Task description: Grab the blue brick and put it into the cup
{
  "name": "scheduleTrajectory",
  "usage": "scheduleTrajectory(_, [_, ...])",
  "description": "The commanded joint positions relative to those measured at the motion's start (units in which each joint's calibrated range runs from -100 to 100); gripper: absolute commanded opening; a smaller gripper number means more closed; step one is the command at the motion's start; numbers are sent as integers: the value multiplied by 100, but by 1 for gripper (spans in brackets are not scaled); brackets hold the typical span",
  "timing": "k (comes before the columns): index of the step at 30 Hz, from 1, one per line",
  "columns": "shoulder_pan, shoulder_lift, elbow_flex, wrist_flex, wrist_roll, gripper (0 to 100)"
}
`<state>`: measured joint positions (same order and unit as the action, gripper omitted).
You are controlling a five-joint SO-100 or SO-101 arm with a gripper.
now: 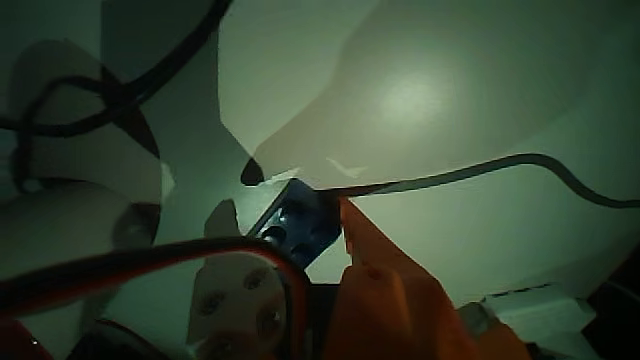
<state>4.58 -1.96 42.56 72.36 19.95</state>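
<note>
No brand, label or writing can be read anywhere in the dim wrist view.

The gripper (322,222) enters from the bottom edge, just right of centre. Its orange finger (375,265) rises from the lower middle of the frame and tapers to a tip beside the blue brick (298,222). A pale finger (235,285) with round screw holes lies at the lower centre-left, on the other side of the brick. The brick sits between the two, a little below the middle of the frame, tilted with one corner up; its stud side catches a small glint of light. The fingers are drawn in close against it, clamping the brick, and only a narrow span separates them.

Red and black wires (150,262) arc across the lower left, in front of the pale finger. A thin dark cable (500,165) runs from the brick's upper corner out toward the right edge, curving down near the end. Another dark cable (120,90) loops through the upper left of the frame.

Behind the brick a broad, pale surface (450,100) fills the upper right, with a soft bright spot of reflected light above centre-right. Whether this is the tabletop or the wall of a cup cannot be told in this light. Large dark shadows cross the upper left and centre. At the lower right edge, a pale blocky shape (530,305) shows only in part.
</note>
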Motion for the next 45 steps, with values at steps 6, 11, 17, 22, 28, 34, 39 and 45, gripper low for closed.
scheduleTrajectory(6, [107, -243, -183, -705, 13, 35])
scheduleTrajectory(11, [123, 204, -1207, 741, -85, 36])
scheduleTrajectory(17, [-58, -931, -727, 1309, 218, 39])
scheduleTrajectory(22, [123, -1421, -717, 1911, 316, 41])
scheduleTrajectory(28, [279, -1619, -391, 1683, 291, 40])
scheduleTrajectory(34, [181, -1077, -210, 920, 291, 40])
scheduleTrajectory(39, [-108, -673, -228, 424, 345, 40])
scheduleTrajectory(45, [-264, -303, -328, 26, 487, 38])
